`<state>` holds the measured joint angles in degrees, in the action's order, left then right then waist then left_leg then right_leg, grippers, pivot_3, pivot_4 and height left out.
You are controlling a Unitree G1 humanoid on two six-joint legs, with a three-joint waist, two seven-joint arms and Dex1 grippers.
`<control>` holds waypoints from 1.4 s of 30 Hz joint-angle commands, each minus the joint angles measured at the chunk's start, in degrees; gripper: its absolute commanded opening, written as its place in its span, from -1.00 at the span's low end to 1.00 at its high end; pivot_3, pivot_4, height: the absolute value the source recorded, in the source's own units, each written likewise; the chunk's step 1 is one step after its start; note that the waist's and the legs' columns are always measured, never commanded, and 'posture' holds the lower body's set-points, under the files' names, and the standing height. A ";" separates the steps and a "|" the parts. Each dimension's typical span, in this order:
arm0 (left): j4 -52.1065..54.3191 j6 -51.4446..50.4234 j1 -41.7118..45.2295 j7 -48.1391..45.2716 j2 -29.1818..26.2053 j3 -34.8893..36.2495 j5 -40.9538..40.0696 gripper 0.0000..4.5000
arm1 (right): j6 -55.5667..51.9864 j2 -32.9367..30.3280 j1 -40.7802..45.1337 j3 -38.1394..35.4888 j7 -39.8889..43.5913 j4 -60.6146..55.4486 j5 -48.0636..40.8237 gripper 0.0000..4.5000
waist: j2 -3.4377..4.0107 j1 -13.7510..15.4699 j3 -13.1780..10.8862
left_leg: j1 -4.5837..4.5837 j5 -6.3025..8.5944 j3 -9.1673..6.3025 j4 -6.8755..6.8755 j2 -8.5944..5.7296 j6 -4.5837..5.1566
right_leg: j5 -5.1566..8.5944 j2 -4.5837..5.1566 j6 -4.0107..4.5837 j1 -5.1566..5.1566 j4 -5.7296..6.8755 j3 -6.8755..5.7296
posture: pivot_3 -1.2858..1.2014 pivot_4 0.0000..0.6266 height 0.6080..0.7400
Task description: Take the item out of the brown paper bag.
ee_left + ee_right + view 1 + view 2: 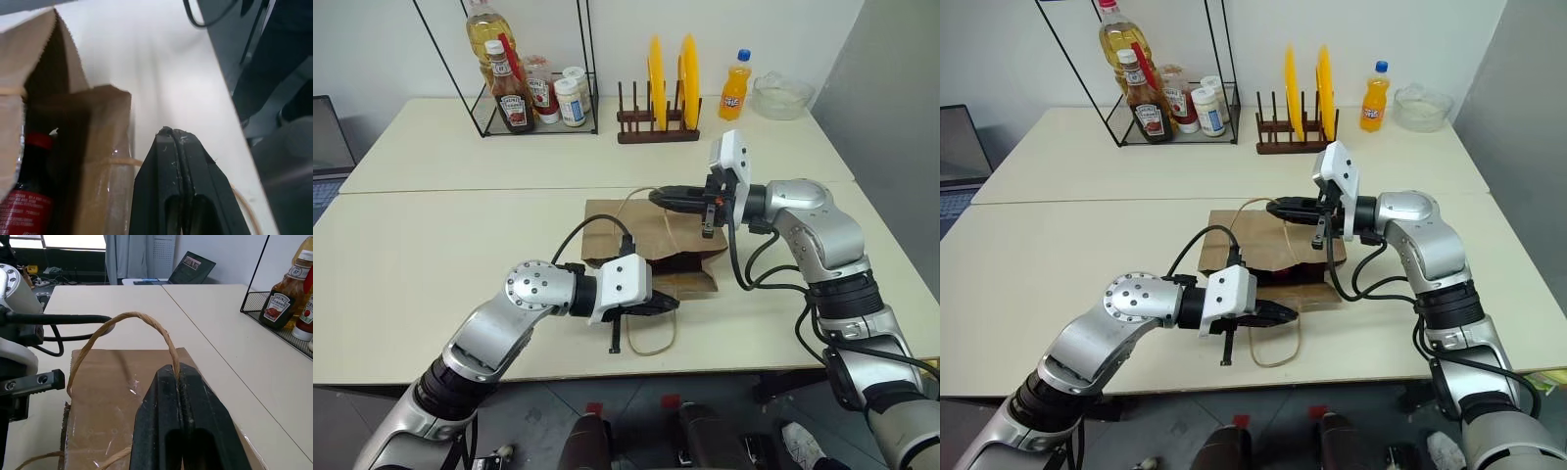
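Observation:
The brown paper bag (646, 235) lies flat in the middle of the table, its mouth toward the front edge. My right gripper (658, 197) is shut on the bag's upper cord handle (122, 320) and holds it a little above the bag. The mouth gapes, and in the left wrist view the item (29, 196), a cola bottle with a red cap and red label, lies inside. My left gripper (671, 305) is shut with nothing between its fingers, just in front of the mouth and above the second handle loop (651, 333) on the table.
A wire rack (590, 73) with ketchup, oil and jars stands at the back left. A wooden rack with yellow plates (658, 108), an orange soda bottle (735, 85) and a clear bowl (781, 96) line the back. A laptop (328, 137) sits at the far left.

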<state>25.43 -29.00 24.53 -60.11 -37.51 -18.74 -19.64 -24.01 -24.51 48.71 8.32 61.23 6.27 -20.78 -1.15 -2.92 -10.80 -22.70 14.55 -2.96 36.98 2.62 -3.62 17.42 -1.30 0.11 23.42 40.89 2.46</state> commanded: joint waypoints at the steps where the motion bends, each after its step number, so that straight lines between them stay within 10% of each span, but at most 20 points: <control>1: 2.52 -4.15 -1.03 -2.19 -0.69 1.47 -5.17 -0.99 | 1.10 -0.07 0.88 -0.27 0.26 -1.72 0.21 -1.00 | 0.00 -0.01 0.00 | 0.00 0.00 0.00 0.00 0.00 0.00 | 0.00 0.00 0.00 0.00 0.00 -0.01 | 0.03 -0.52 1.00; 25: -6.34 -6.18 1.14 10.36 10.12 3.04 -0.19 -0.99 | 1.16 -0.36 0.27 -0.06 0.57 -2.40 0.50 -1.00 | 0.00 0.10 0.00 | 0.01 0.00 -0.03 0.02 -0.02 0.00 | -0.01 0.02 -0.01 -0.02 0.00 -0.01 | 0.03 -0.52 1.00; 42: -9.19 -11.08 3.35 20.81 14.03 4.56 1.94 0.99 | 1.33 -0.19 0.03 0.01 1.10 -2.70 1.18 -1.00 | 0.00 0.19 0.00 | 0.00 -0.01 -0.05 0.03 -0.04 -0.01 | -0.02 0.05 -0.02 -0.04 0.01 -0.04 | 0.03 -0.52 1.00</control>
<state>15.55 -39.91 26.91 -40.91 -24.01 -15.59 -18.49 -23.97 -24.51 48.47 8.89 62.07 6.27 -19.21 -1.16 -2.73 -10.80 -22.70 14.54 -3.00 37.01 2.57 -3.64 17.40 -1.25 0.08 23.39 40.89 2.43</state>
